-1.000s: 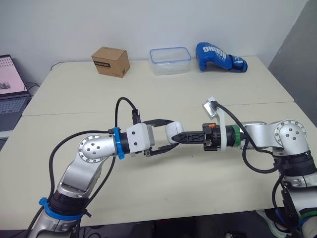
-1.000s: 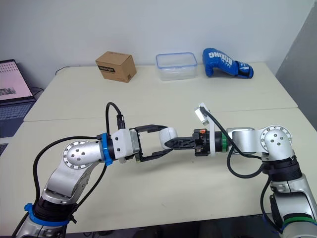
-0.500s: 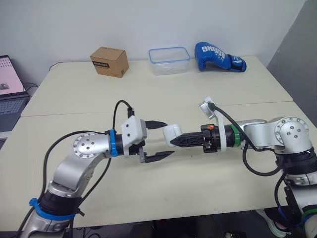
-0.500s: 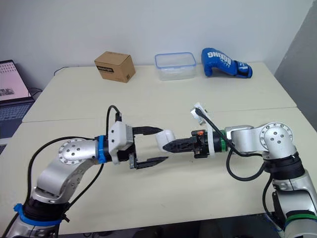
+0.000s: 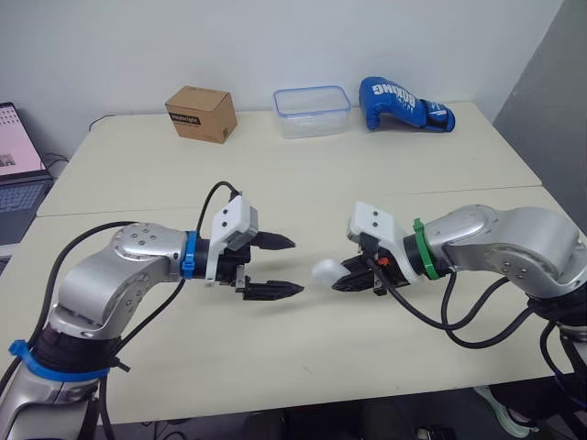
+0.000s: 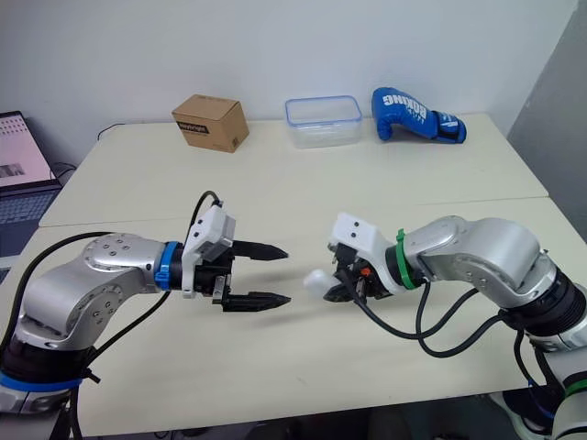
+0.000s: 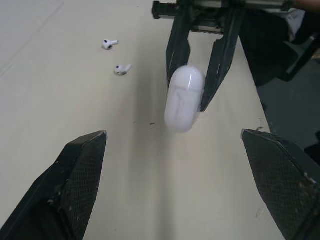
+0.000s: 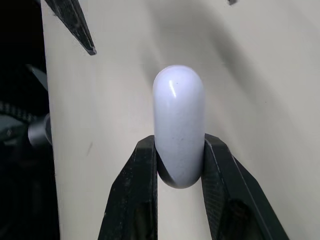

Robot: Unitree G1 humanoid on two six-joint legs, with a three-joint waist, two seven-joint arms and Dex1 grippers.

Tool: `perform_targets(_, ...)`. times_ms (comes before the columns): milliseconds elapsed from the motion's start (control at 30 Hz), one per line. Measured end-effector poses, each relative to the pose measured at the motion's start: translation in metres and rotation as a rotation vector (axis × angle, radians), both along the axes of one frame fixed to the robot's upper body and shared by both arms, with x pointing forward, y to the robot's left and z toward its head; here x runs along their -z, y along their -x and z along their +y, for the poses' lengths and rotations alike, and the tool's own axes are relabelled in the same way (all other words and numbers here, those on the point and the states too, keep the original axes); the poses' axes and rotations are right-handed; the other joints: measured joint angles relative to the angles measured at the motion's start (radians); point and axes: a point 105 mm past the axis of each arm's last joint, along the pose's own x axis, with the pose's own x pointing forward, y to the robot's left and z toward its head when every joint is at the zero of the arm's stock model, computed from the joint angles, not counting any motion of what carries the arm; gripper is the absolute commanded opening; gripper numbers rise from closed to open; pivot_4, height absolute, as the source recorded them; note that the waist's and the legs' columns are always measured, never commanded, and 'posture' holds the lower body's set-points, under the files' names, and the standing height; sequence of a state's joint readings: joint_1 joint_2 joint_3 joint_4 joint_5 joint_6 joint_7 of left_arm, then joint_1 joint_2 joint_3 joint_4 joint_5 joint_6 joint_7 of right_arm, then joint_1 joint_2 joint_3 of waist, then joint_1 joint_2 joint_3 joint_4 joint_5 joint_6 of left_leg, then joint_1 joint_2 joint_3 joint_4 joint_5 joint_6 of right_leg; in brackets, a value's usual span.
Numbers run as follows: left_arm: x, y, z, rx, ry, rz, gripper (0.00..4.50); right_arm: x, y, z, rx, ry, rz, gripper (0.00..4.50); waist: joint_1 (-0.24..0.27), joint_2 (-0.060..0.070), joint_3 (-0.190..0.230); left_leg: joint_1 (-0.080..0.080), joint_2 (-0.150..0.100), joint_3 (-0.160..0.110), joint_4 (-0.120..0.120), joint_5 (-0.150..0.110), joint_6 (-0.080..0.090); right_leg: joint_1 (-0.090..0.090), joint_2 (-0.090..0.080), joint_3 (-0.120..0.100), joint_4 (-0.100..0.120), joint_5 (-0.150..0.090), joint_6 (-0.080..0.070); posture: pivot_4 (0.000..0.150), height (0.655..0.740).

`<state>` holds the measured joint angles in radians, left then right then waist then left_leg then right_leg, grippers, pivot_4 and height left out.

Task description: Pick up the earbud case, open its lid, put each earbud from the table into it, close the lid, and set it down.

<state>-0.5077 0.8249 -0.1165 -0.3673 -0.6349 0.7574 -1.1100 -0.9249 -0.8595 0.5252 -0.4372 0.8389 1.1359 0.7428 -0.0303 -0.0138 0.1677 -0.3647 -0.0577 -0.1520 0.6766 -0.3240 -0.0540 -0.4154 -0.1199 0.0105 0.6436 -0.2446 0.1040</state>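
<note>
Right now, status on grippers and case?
Right gripper shut on case, lid closed. Left gripper open, empty, facing case, apart. Both earbuds loose on table. Case between grippers.

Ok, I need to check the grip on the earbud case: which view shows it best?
The right wrist view: the earbud case sits close up, pinched at one end by the right tool. The left wrist view shows it head-on but farther off; the eye views show it small at that tool's tip.
</note>
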Motion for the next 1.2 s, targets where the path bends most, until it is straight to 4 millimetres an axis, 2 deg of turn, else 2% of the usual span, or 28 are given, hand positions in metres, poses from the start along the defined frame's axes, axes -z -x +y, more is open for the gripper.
perform_targets(33,0.001,0.000,-0.003,0.016,-0.002,0.008,4.10,0.000,0.000,0.002,-0.019,0.007,-0.010,0.76,0.000,0.000,0.000,0.000,0.000,0.000,0.000,0.000,0.000,0.000,0.000,0.000,0.000,0.000,0.000,0.150,0.7307)
perform_targets(167,0.003,-0.005,-0.007,0.025,-0.007,0.015,2.99,0.001,0.000,0.006,-0.053,0.013,-0.024,0.76,0.000,0.000,0.000,-0.001,0.000,0.000,0.000,0.000,0.000,-0.001,0.000,0.000,0.000,0.000,0.000,0.150,0.7307)
perform_targets(367,0.016,-0.005,-0.009,0.047,-0.084,0.019,2.99,-0.005,0.000,0.012,-0.091,0.025,-0.054,0.76,0.000,0.000,0.000,-0.002,0.000,0.001,0.000,0.000,0.000,-0.003,0.000,0.001,0.001,0.000,0.000,0.150,0.7307)
perform_targets(667,0.019,-0.005,-0.013,0.078,-0.138,0.031,2.99,-0.005,-0.007,0.017,-0.112,0.073,-0.080,0.76,0.000,0.000,0.000,-0.003,0.000,0.001,0.000,0.000,0.000,-0.004,0.000,0.002,0.001,0.000,0.000,0.150,0.7307)
perform_targets(767,0.016,-0.007,-0.014,0.079,-0.141,0.017,2.40,-0.002,-0.007,0.016,-0.118,0.092,-0.074,0.76,0.000,0.000,0.000,-0.003,0.000,0.001,0.000,0.000,0.000,-0.004,0.000,0.002,0.002,0.000,0.000,0.150,0.7307)
perform_targets(833,0.015,-0.007,-0.014,0.078,-0.143,0.014,1.81,-0.001,-0.008,0.017,-0.118,0.096,-0.080,0.76,0.000,0.000,0.000,-0.003,0.000,0.002,0.000,0.000,0.000,-0.005,0.000,0.002,0.002,0.000,0.000,0.150,0.7307)
perform_targets(1200,0.018,-0.008,-0.015,0.075,-0.154,0.015,1.81,0.001,-0.009,0.020,-0.115,0.106,-0.077,0.76,-0.001,0.000,0.000,-0.003,0.000,0.002,0.000,0.000,0.000,-0.005,0.000,0.002,0.002,0.000,0.000,0.150,0.7307)
